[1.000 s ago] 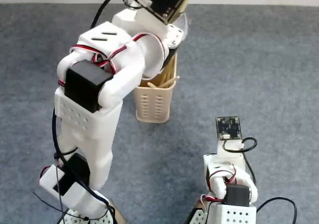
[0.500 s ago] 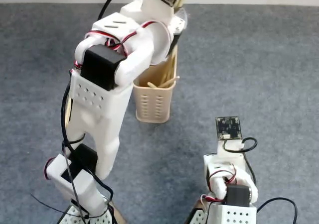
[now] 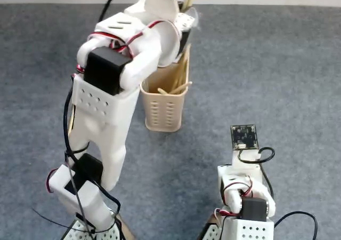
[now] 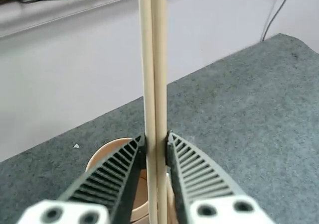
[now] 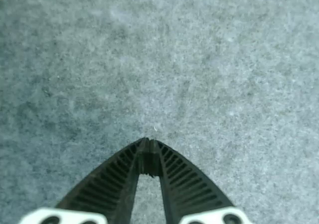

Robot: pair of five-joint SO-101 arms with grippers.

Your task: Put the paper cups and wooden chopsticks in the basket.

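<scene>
While the left gripper [image 4: 155, 143] clamps the wooden chopsticks [image 4: 153, 59] upright over the basket [image 3: 166, 117], lowering them straight seems wise; the right gripper [image 5: 149, 148] is closed, empty.

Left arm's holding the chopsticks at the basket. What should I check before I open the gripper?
1. Grip: left gripper shut on the chopsticks: ok.
2. Sticks side by side, near upright: ok.
3. Target: basket upright on the carpet: ok.
4. Alignment: a rounded rim shows beneath the gripper in the left wrist view: ok.
5. Lower stick tips past the rim: cannot tell, the left arm hides them.
6. Other side: right gripper shut, over bare carpet, away from the basket: ok.
</scene>
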